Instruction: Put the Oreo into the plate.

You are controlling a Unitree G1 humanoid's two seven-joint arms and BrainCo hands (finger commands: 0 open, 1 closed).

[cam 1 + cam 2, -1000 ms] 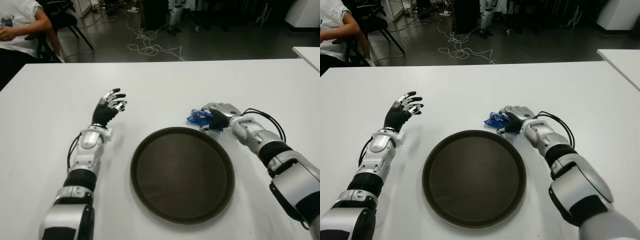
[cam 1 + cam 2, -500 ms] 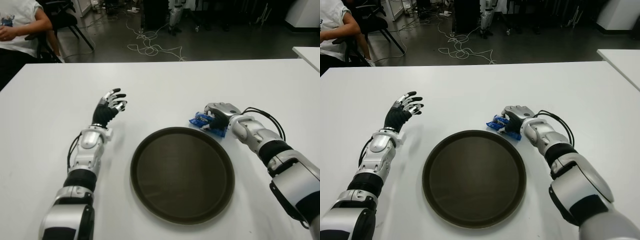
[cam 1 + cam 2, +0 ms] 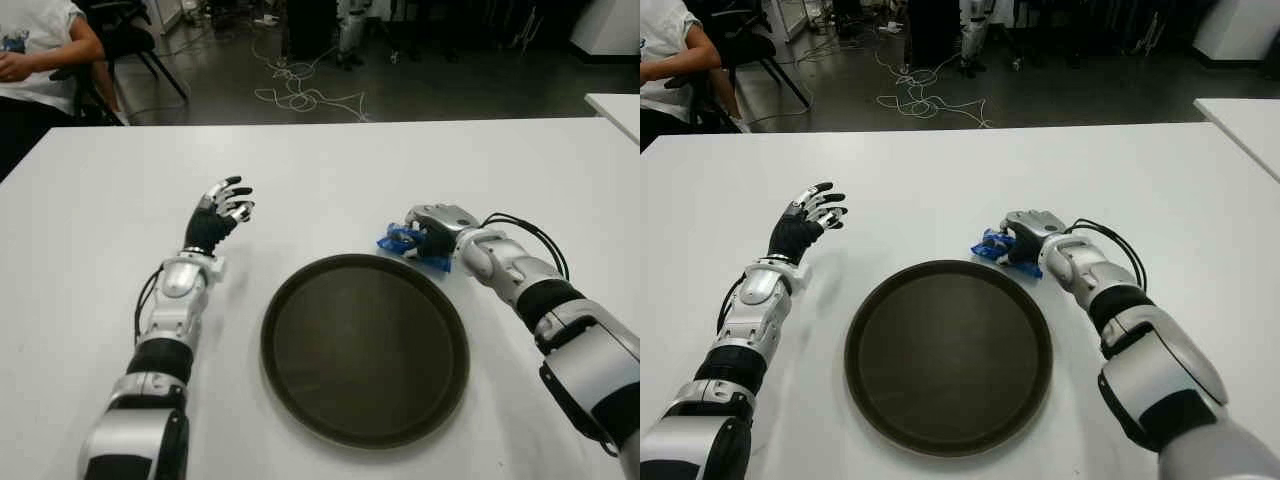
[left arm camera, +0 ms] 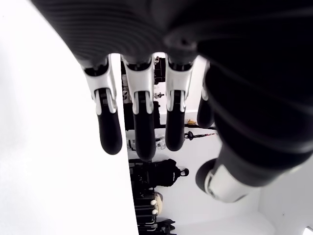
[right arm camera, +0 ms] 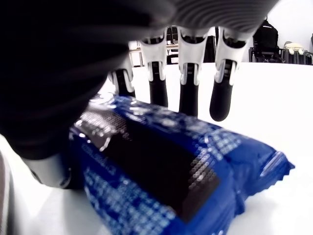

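The Oreo is a blue packet (image 3: 398, 240) lying just beyond the far right rim of the round dark plate (image 3: 365, 350). My right hand (image 3: 432, 226) covers it from the right. In the right wrist view the packet (image 5: 161, 166) fills the space under the palm, with the fingers (image 5: 188, 90) reaching over its far edge and the thumb at its near side. One end of the packet pokes out to the left of the hand (image 3: 990, 244). My left hand (image 3: 222, 207) shows to the left of the plate, fingers (image 4: 139, 127) spread and holding nothing.
The white table (image 3: 330, 170) spreads wide around the plate. A person (image 3: 30, 50) sits beyond its far left corner beside a chair. Cables (image 3: 300, 85) lie on the floor behind. A second white table (image 3: 615, 105) stands at the right.
The right hand has closed over the packet and turned it a little; more blue wrapper shows beneath the fingers near the plate's rim. The left arm has not moved.
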